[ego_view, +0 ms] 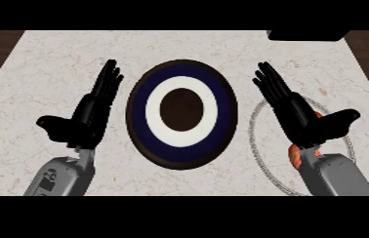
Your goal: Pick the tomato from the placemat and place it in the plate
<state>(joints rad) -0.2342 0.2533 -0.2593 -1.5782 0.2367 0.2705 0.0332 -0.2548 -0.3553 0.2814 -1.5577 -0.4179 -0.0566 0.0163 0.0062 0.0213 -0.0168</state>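
A round plate (181,113) with dark blue and white rings and a dark brown middle lies at the counter's centre. To its right a pale round placemat (257,116) with a grey rim is largely covered by my right hand (296,110), which is open with straight fingers pointing up. The tomato (295,156), red-orange, peeks out from under that hand's wrist; only small parts of it show. On the plate's left stands my left hand (90,115), open, fingers up, thumb out to the left.
The counter top (65,56) is light marble. A dark object (306,34) sits at the far right back edge. Dark wood borders show at the top corners.
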